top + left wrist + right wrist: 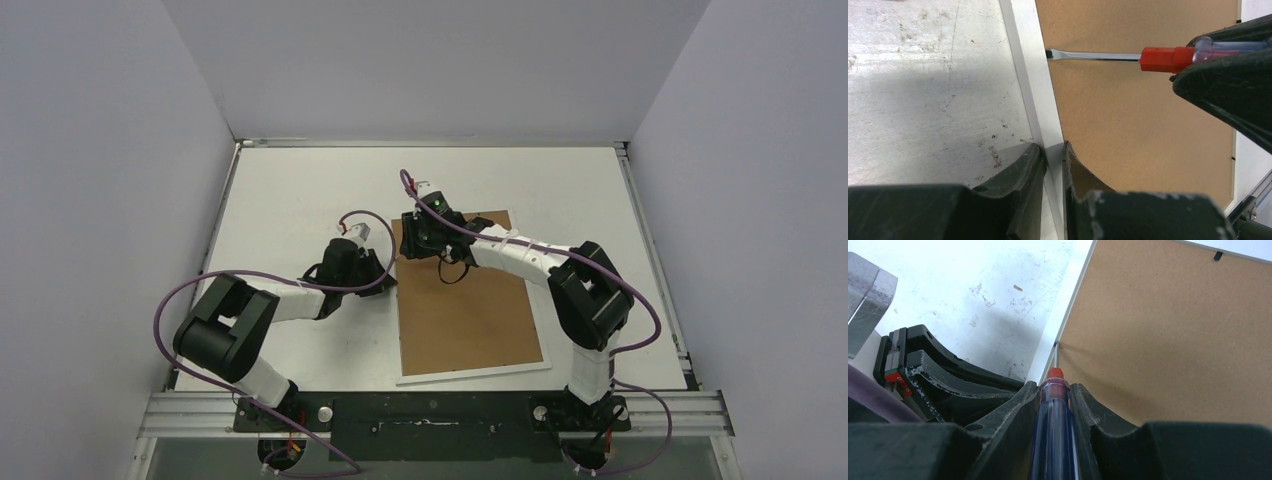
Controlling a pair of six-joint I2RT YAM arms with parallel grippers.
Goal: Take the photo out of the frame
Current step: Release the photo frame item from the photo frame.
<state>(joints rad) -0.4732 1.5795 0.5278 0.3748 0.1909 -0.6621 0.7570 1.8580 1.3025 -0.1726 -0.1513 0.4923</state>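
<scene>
The left gripper point(1054, 152) clamps the white border strip of the frame point(1025, 60); the flat tip of a screwdriver point(1108, 56) meets the strip's inner edge.

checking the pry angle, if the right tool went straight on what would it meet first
Likely the frame's white border strip: the screwdriver in the right tool has its tip at that strip's inner edge; contact unclear.
</scene>
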